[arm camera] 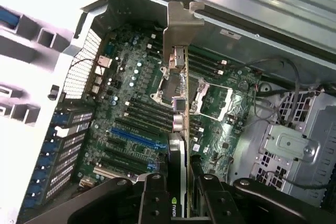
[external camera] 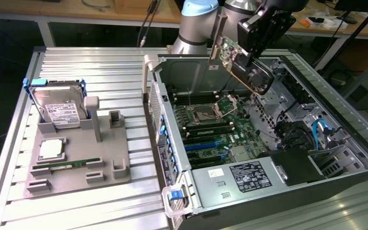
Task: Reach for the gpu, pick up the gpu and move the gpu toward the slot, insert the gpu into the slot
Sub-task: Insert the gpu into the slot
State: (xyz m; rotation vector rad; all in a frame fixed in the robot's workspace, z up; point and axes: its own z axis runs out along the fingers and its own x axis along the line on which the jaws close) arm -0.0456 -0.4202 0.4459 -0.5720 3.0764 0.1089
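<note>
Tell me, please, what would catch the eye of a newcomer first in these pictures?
The gripper holds the gpu in the air above the open computer case, over the green motherboard, on the exterior view's right. On the exterior view's left, a silver hard drive stands in a grey fixture.

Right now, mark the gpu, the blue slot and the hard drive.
gpu (external camera: 249, 71), exterior view, card face below the gripper.
slot (arm camera: 131, 136), wrist view, middle of the blue strip.
hard drive (external camera: 59, 111), exterior view, white label.
</note>
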